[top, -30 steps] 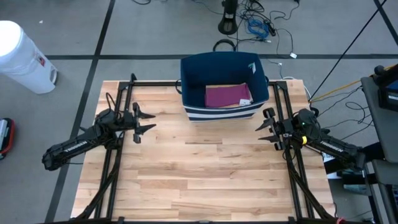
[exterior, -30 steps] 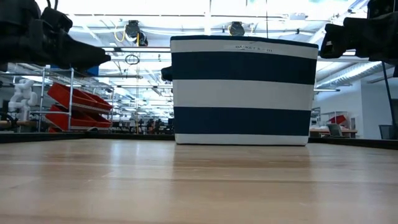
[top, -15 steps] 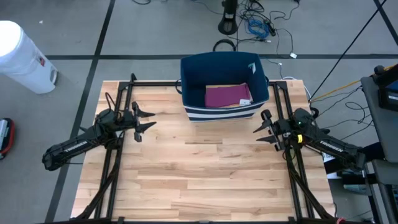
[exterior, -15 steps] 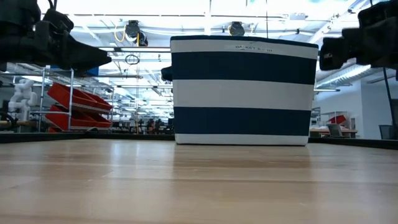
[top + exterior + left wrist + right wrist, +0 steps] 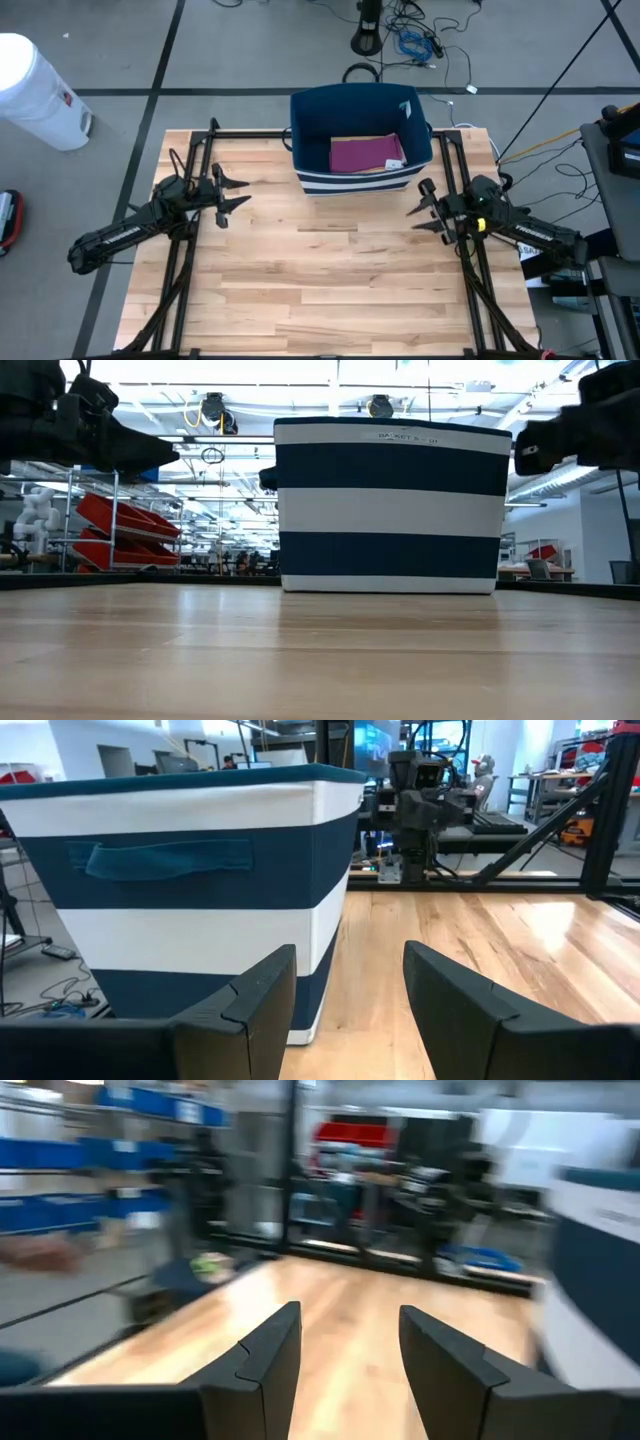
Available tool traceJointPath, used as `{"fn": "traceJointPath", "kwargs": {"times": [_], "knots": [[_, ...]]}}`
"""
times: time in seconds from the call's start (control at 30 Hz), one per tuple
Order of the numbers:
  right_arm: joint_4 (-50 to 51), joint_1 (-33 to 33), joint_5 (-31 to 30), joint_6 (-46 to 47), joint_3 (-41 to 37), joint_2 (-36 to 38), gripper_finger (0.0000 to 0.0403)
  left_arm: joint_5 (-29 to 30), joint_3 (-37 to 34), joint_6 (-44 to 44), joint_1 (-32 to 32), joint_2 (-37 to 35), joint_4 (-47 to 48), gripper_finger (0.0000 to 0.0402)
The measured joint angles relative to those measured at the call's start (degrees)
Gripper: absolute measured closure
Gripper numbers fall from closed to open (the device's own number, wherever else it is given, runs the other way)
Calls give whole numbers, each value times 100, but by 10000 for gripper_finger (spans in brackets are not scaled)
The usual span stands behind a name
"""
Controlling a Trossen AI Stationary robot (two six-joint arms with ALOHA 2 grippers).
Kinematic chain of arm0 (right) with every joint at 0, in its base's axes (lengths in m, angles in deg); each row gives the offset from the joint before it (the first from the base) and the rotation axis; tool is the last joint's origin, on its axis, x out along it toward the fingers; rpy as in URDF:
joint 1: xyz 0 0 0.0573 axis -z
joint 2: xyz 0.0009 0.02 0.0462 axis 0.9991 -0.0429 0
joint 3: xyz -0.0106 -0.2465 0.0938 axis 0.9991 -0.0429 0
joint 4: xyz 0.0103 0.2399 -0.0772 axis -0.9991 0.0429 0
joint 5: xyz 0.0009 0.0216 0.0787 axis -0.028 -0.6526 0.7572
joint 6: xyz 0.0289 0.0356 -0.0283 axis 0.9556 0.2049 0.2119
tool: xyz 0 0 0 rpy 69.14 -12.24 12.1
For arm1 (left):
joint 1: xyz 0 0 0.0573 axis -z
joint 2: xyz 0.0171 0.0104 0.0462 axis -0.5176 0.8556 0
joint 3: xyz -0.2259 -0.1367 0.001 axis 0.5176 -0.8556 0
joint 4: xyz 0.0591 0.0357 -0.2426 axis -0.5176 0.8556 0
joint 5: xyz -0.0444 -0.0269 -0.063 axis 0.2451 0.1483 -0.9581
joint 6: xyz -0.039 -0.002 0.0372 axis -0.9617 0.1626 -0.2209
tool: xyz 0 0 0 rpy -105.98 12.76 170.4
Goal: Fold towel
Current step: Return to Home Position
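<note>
Left gripper (image 5: pixel 240 195) hovers over the table's left side, jaws wide apart, empty. Folded purple towel (image 5: pixel 362 154) lies inside the navy-and-white striped fabric bin (image 5: pixel 310 125) at far middle. Right gripper (image 5: pixel 415 200) hovers just right of the bin, jaws apart, empty. Judged: homing step, towel work done; next, the left arm stays still and the right gripper shifts only slightly. Light wooden plank table (image 5: pixel 330 290); black cables (image 5: pixel 415 42) on the grey floor (image 5: pixel 250 50).

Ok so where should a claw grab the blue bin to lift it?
The bin: probably pinch the top rim of its left wall, straight down, one finger inside, one outside. It is open-topped and the towel lies toward its right, leaving room there. The strap loops out from the wall.
</note>
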Motion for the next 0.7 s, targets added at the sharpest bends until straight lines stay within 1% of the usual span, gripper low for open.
{"fn": "traceJointPath", "kwargs": {"times": [0.1, 0.2, 0.37, 0.47, 0.5, 0.6, 0.7], "knots": [[121, 0, -666, 63, 0, 0, 248, 0, 0, 2, 0, 0, 0, 209], [412, 0, -963, 262, 0, -4, 248, 0, 0, 2, 0, 0, -2, 209], [392, -24, -893, 232, -2, -28, 248, 0, 0, 2, -2, 0, -2, 209], [385, -24, -638, -52, -2, -28, 248, 2, 0, 4, 0, 0, 0, 209], [355, -27, -637, -46, -2, -28, 248, 0, 0, 3, -2, 0, -1, 209], [290, -22, -878, 186, -2, -26, 248, 0, 0, 2, -2, 0, -2, 209], [290, -22, -1278, 447, -2, -26, 248, 2, 0, 2, -1, 0, -2, 209]]}}
